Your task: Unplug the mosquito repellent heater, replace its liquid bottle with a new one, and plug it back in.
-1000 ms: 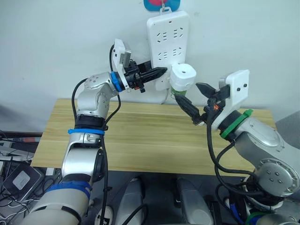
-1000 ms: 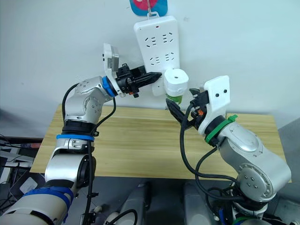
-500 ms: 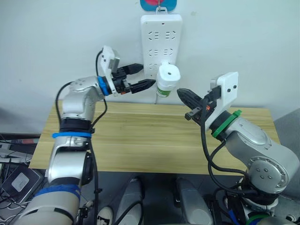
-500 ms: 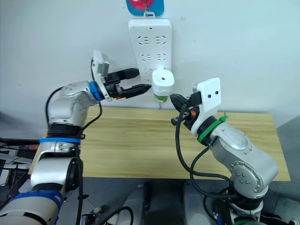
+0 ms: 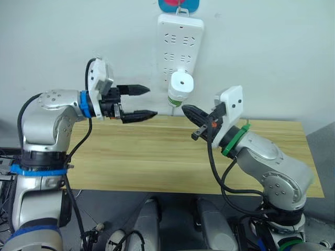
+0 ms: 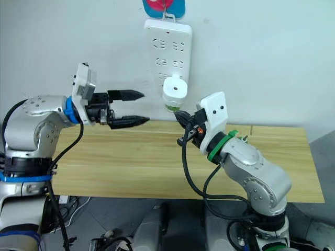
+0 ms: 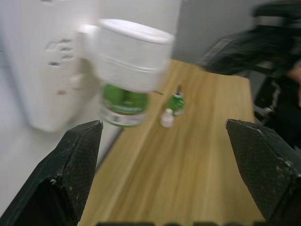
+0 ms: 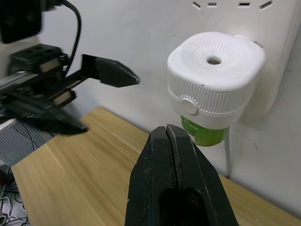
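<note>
Two grippers flank the small white rounded plastic mosquito repellent heater [image 5: 181, 83], and that heater is our landmark. We see it plugged into the lower end of the long white power strip [image 5: 180, 46] hanging on the pale wall, its round vent hole facing up and its green liquid bottle [image 8: 204, 133] screwed in beneath the body.

To the heater's left, our left gripper [image 5: 139, 101] hangs level with it and well apart, its two black fingers spread wide, one above the other, tips aimed toward the heater, nothing between them.

To the heater's right and a little below, our right gripper [image 5: 190, 111] points up at the bottle, its fingers pressed tight together, holding nothing, near the bottle but not touching.

Below the heater runs the light wooden tabletop [image 5: 157, 157]. In the left wrist view, beyond the heater on that tabletop, we spot a small green spare bottle [image 7: 177, 102] standing upright, with a tiny white cap [image 7: 167, 118] just beside it.

Above the power strip sits a pink and blue wall hook [image 5: 179, 4].
</note>
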Available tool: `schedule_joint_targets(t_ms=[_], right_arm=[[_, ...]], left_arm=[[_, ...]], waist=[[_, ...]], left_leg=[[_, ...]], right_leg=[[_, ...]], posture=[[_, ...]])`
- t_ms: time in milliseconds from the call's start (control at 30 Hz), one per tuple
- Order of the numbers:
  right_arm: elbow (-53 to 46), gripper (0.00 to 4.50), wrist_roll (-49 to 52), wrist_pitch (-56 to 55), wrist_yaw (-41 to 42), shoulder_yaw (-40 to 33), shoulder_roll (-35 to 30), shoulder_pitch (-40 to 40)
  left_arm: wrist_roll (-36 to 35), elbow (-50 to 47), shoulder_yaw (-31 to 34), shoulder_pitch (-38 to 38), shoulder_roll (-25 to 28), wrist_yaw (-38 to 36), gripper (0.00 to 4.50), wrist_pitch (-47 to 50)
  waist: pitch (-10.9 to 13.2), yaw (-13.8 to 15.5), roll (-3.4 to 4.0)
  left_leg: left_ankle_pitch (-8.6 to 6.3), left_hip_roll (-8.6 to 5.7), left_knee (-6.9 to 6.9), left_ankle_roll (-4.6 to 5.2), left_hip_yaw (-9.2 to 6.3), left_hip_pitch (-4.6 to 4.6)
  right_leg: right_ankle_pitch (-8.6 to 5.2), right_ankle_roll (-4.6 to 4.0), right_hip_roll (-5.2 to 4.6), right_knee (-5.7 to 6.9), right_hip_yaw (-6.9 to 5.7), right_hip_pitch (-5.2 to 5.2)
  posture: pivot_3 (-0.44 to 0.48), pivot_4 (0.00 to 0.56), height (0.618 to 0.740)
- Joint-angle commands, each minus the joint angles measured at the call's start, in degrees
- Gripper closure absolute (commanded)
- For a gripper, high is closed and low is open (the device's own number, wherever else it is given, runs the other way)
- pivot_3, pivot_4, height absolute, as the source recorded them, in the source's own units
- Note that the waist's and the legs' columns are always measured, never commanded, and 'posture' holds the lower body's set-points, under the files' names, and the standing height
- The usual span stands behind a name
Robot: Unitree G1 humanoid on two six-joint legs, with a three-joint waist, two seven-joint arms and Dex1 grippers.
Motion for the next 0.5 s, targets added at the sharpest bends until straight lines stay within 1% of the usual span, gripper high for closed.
schedule_joint_targets(t_ms=[33,167,500], right_arm=[[-0.2,4.5,-1.8,-3.4,0.0,1.3,0.6,-0.9],[1.6,4.5,-3.5,-4.7,-0.6,2.1,1.2,-1.7],[4.4,4.5,-6.4,-6.6,-1.2,2.2,3.0,-3.7]], left_arm=[[-1.8,-4.4,2.3,0.8,0.3,2.9,0.02,0.9],[-3.6,-7.5,2.9,3.0,0.5,4.8,0.02,2.9],[-3.5,-5.9,2.0,2.0,0.2,6.1,0.02,1.9]], waist=[[0.0,0.1,0.0],[0.0,0.1,0.0],[0.0,0.2,0.0]], left_leg=[[0.0,0.0,0.01,0.0,0.0,0.0],[-0.04,-0.01,0.02,0.08,0.04,0.02],[-0.05,0.0,0.02,0.08,0.06,0.02]], right_leg=[[0.0,0.0,0.0,0.0,0.01,0.0],[0.0,0.0,0.0,0.0,0.06,0.0],[0.0,0.0,0.02,0.01,0.04,-0.01]], posture=[[0.093,0.307,0.74],[0.096,0.309,0.74],[0.093,0.314,0.74]])
